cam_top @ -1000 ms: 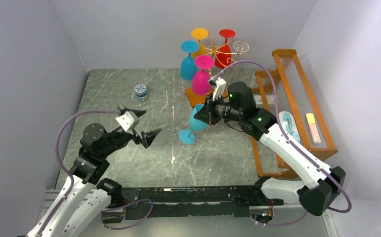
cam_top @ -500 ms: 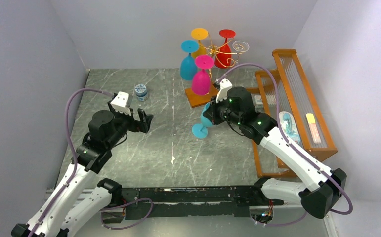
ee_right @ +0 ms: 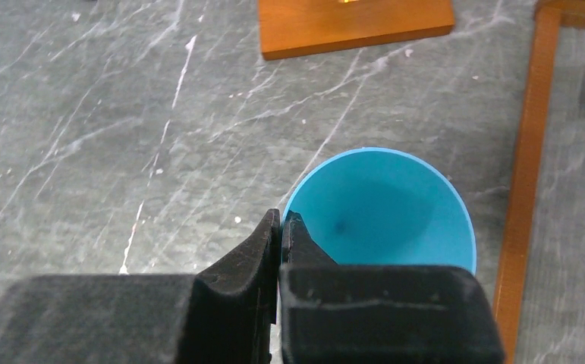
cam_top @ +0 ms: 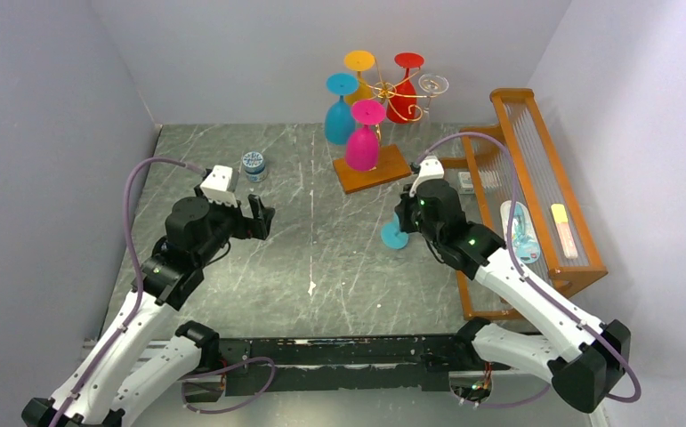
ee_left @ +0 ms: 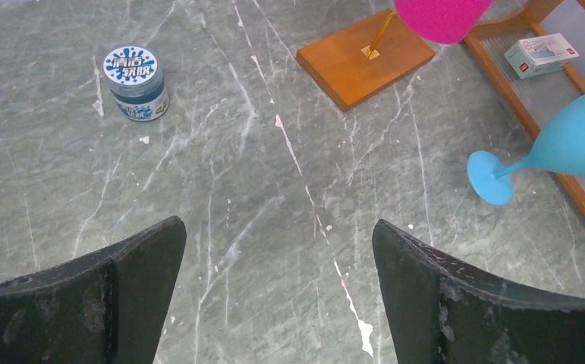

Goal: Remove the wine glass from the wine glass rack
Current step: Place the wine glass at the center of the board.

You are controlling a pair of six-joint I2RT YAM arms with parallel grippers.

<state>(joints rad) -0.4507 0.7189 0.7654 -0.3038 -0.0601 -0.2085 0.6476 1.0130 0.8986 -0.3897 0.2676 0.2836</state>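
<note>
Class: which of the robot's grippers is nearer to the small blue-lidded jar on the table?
Left. The left gripper hovers open on the near side of the jar. The right gripper, shut on the rim of the blue wine glass, is well off to the jar's right.

From overhead, the blue wine glass (cam_top: 394, 236) is mostly hidden behind the right arm (cam_top: 464, 245), only its foot pokes out. Right wrist cam just gets the bowl; stem and foot are hidden underneath. Left wrist cam chops the pink glass (ee_left: 441, 11) off at the top edge. Jar (cam_top: 253, 164) label's unreadable from above.
</note>
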